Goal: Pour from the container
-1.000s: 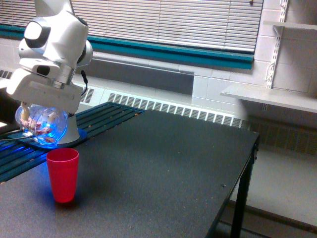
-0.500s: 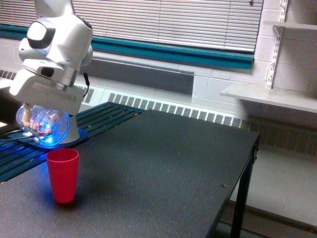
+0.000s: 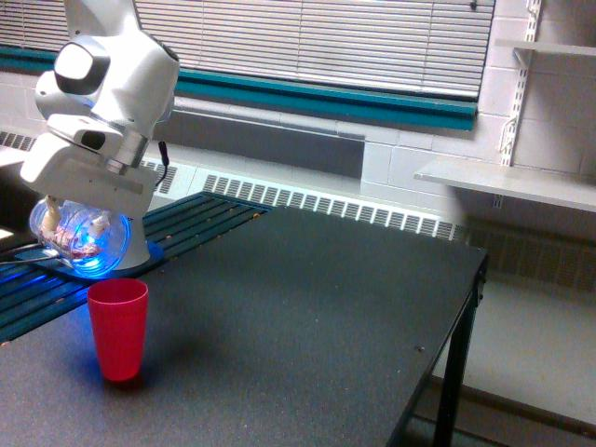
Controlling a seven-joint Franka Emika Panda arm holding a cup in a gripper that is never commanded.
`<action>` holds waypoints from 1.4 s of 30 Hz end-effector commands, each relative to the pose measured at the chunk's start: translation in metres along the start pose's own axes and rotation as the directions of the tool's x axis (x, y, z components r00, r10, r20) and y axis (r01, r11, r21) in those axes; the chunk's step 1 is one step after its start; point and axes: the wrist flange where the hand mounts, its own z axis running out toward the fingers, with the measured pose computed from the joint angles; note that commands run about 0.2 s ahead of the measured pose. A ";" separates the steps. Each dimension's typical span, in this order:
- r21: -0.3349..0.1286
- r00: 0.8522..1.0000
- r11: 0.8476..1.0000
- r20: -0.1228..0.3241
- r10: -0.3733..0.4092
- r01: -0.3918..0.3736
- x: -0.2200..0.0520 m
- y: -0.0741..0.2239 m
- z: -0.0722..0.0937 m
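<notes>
Exterior view: at the left edge of the frame, mid-height, the clear jar [image 3: 78, 235] hangs under the white arm [image 3: 101, 112], above and slightly left of the red cup [image 3: 118, 329] standing on the dark table [image 3: 307, 307]. Pinkish bits show inside the jar, lit blue. This looks like the approach before pouring; next the jar's mouth needs lining up over the cup, then tilting. The gripper [image 3: 65, 216] is closed around the jar; its fingers are mostly hidden, so how wide it stands is unclear.
</notes>
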 end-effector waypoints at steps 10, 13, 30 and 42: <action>-0.048 1.000 0.999 -0.014 -0.021 0.020 0.009 0.002 -0.003; -0.057 0.999 0.998 -0.014 -0.035 0.035 0.008 -0.001 -0.001; -0.077 0.998 0.995 -0.012 -0.069 0.068 0.000 -0.011 0.006; -0.078 0.998 0.995 -0.011 -0.065 0.064 -0.002 -0.007 0.010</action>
